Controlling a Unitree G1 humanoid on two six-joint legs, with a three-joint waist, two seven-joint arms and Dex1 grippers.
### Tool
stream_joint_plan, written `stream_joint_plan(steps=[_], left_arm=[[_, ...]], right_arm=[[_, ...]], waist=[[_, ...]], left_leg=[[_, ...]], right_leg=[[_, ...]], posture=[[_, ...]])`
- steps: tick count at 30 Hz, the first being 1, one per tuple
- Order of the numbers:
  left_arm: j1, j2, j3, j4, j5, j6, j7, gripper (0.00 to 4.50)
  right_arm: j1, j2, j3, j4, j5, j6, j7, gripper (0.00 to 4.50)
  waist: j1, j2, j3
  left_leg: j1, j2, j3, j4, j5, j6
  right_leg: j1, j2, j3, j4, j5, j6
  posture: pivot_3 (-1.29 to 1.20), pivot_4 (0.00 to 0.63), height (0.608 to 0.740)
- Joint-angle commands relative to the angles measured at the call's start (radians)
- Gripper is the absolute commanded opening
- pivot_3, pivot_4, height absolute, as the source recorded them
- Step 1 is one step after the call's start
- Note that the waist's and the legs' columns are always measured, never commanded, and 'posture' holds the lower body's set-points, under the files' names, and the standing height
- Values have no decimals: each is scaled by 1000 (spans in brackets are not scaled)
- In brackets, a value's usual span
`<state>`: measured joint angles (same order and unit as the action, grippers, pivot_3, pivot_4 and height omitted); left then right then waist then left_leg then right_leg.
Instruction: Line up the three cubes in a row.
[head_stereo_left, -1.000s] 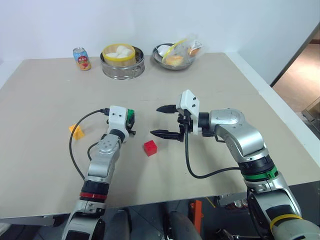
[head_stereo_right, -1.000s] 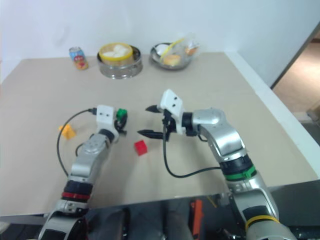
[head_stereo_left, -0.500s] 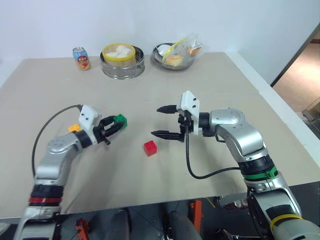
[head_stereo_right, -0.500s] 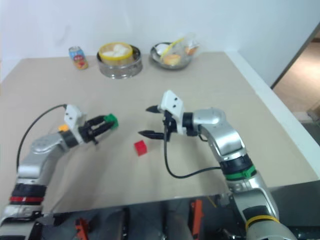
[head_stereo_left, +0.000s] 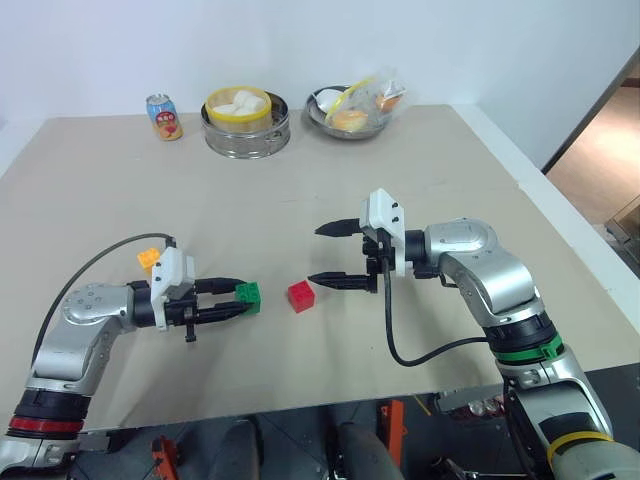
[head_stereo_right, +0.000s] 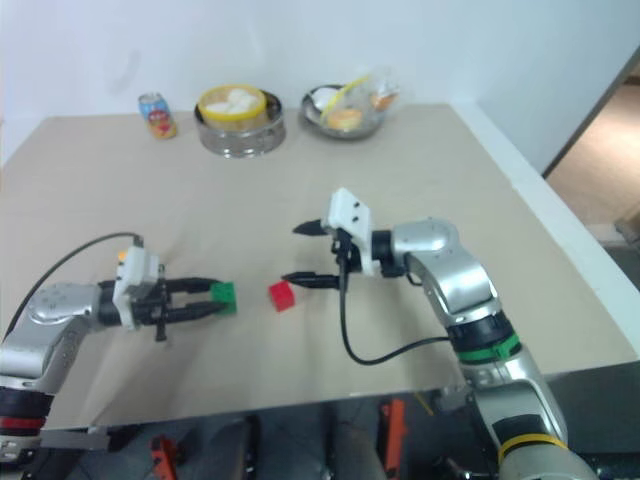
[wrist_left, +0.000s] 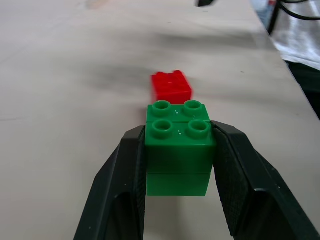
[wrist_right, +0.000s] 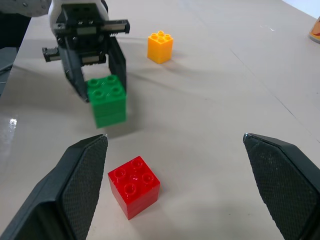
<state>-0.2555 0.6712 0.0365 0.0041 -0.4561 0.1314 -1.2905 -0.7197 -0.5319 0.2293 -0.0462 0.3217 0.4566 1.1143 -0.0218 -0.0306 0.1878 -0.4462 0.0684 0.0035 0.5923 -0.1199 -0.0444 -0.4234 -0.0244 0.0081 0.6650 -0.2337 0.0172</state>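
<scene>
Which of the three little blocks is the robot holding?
The green cube, pinched in the left gripper. The red cube and orange-yellow cube sit free on the table.

I see green cube (wrist_left: 178, 142): glossy moulded plastic, smooth studs on top. Red cube (wrist_right: 134, 186): same shiny plastic. Orange-yellow cube (wrist_right: 160, 46): plastic, slight sheen. Left gripper (wrist_left: 178, 200) fingers (wrist_left: 120, 192): black, matt, finely textured pads. Right gripper (wrist_right: 177, 187) fingers (wrist_right: 82, 175): same matt dotted black surface. Table (head_stereo_left: 420, 170): beige, matt, smooth, faint scuffs. Steamer (head_stereo_left: 245, 135): shiny metal wall. Bowl (head_stereo_left: 345, 128): polished metal. Bag (head_stereo_left: 375, 95): clear crinkled plastic. Can (head_stereo_left: 163, 117): printed, glossy.
</scene>
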Motion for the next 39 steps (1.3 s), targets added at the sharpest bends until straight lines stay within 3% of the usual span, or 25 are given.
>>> stream_joint_plan(steps=[1, 16, 39], left_arm=[[-32, -3, -5, 20, 14, -49, -20, 1324], [-74, -10, -21, 124, 56, -122, -54, 1324], [-130, -32, -58, 244, 112, -202, -86, 1324]], right_arm=[[-6, -15, -24, -40, 13, -6, 12, 4500], [52, -76, -17, -122, 86, -14, 142, 4500], [62, -69, -8, -112, 61, -59, 139, 4500]], waist=[[0, 0, 0], [0, 0, 0], [0, 0, 0]], left_leg=[[0, 0, 0, 0, 0, 0], [0, 0, 0, 0, 0, 0], [0, 0, 0, 0, 0, 0]], right_leg=[[0, 0, 0, 0, 0, 0], [0, 0, 0, 0, 0, 0], [0, 0, 0, 0, 0, 0]], posture=[[0, 150, 740], [0, 150, 740], [0, 150, 740]])
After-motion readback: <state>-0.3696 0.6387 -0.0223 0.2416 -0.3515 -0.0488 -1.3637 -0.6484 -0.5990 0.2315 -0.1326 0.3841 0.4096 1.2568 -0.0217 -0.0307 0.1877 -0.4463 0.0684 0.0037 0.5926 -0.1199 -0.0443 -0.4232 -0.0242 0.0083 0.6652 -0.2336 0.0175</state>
